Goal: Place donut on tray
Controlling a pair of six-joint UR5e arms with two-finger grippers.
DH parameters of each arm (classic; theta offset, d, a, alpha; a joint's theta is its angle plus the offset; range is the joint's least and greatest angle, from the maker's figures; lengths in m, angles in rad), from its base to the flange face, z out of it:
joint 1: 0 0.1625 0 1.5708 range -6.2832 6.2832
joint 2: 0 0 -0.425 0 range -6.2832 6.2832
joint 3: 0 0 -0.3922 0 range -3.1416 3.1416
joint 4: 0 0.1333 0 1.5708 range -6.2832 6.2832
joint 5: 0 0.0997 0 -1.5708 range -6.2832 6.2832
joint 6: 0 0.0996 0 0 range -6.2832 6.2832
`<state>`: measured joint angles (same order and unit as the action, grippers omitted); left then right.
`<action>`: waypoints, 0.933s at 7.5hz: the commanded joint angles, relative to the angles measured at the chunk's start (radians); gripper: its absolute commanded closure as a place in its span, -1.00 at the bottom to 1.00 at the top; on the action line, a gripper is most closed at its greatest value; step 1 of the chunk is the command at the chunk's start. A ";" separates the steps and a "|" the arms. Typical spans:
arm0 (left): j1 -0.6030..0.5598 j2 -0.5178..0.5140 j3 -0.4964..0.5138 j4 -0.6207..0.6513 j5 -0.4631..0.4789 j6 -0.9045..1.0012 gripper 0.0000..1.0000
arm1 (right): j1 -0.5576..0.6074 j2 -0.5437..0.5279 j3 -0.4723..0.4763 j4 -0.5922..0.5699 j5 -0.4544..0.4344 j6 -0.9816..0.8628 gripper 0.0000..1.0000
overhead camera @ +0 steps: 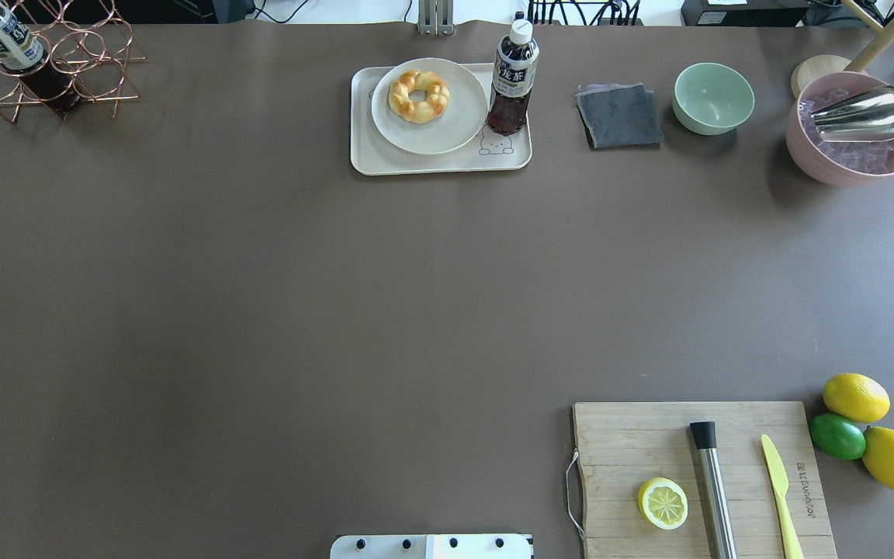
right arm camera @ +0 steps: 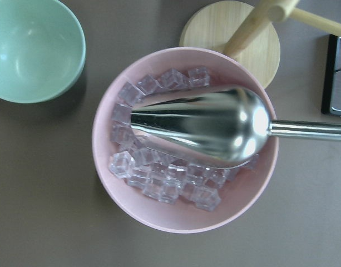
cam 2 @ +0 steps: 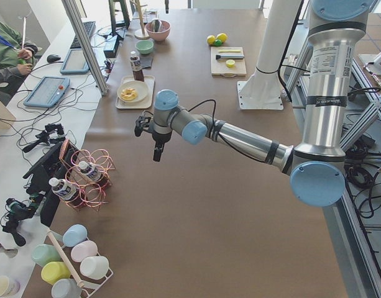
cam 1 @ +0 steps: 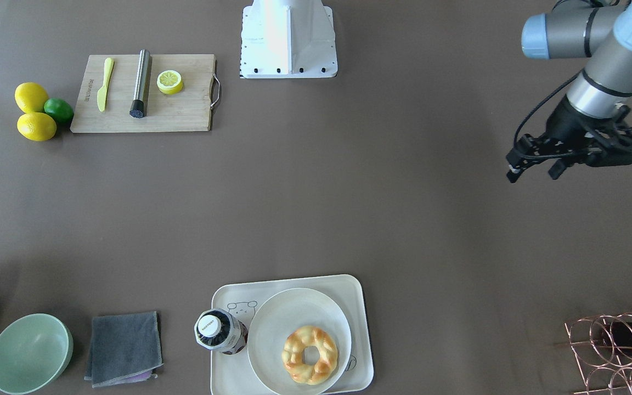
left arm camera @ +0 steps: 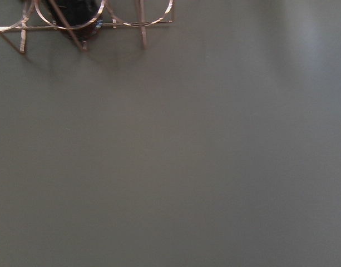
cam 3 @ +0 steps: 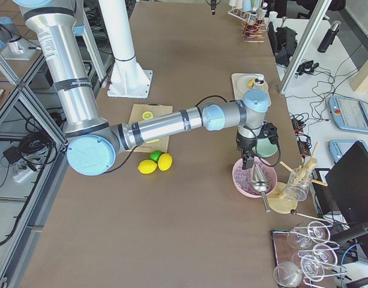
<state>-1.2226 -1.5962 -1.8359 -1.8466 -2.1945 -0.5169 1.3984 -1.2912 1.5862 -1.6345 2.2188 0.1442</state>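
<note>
The donut (cam 1: 309, 355) is a golden-brown braided ring lying on a round white plate (cam 1: 272, 323). The plate sits on the cream-white tray (cam 1: 294, 281) at the table's operator-side edge. The donut (overhead camera: 418, 95) and tray (overhead camera: 385, 161) also show in the overhead view. My left gripper (cam 1: 534, 171) hangs open and empty above bare table, far to the side of the tray. My right gripper (cam 3: 248, 159) shows only in the exterior right view, above a pink bowl; it is open.
A dark drink bottle (cam 1: 218, 331) stands on the tray beside the plate. A grey cloth (cam 1: 124, 348), a green bowl (cam 1: 29, 353) and a pink ice bowl with a metal scoop (right arm camera: 198, 125) lie along that edge. There is also a copper bottle rack (cam 1: 618, 351) and a cutting board (cam 1: 146, 93) with a lemon slice, knife and muddler.
</note>
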 commanded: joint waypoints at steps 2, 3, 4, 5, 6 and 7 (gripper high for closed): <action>-0.303 0.038 0.096 0.198 -0.073 0.575 -0.98 | 0.180 -0.085 -0.035 -0.097 -0.008 -0.320 -1.00; -0.360 0.035 0.093 0.290 -0.105 0.677 -0.98 | 0.194 -0.120 -0.041 -0.088 -0.011 -0.333 -1.00; -0.398 0.062 0.098 0.300 -0.119 0.733 -0.98 | 0.198 -0.146 -0.040 -0.087 -0.010 -0.334 -1.00; -0.412 0.099 0.109 0.306 -0.104 0.723 -0.98 | 0.203 -0.163 -0.041 -0.087 -0.008 -0.331 -1.00; -0.410 0.094 0.154 0.316 -0.102 0.722 -0.98 | 0.206 -0.165 -0.041 -0.087 -0.008 -0.321 -1.00; -0.408 0.093 0.155 0.319 -0.106 0.724 -0.98 | 0.206 -0.166 -0.051 -0.087 -0.008 -0.319 -1.00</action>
<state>-1.6259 -1.5087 -1.7065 -1.5403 -2.2988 0.2000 1.6009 -1.4486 1.5448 -1.7214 2.2101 -0.1811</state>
